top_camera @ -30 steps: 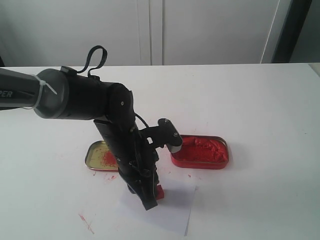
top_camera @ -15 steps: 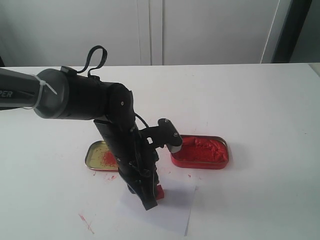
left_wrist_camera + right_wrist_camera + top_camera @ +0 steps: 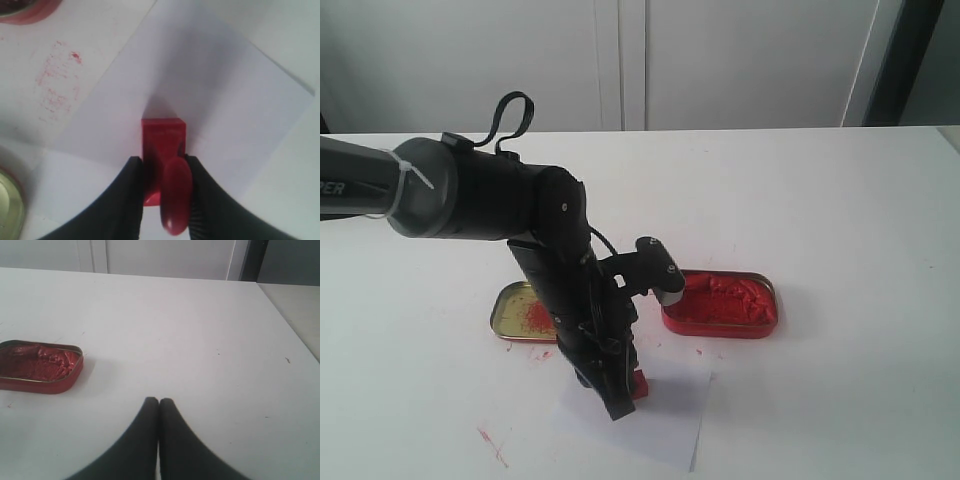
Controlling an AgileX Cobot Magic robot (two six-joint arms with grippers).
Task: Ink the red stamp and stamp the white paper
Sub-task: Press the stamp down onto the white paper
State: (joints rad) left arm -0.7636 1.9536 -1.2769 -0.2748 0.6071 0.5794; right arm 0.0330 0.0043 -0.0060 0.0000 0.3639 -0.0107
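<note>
Left gripper (image 3: 164,162): fingers part-open, clamped on red stamp (image 3: 162,134) handle. Stamp base down on white paper (image 3: 220,85). Right gripper (image 3: 159,404): fingers pressed together, empty, over table (image 3: 200,340).

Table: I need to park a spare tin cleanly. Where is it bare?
Bare: the table beyond the gold lid and red ink tin, and right of that tin. Crowded: near left, where lid, paper, ink smears and the left gripper holding the stamp cluster.
</note>
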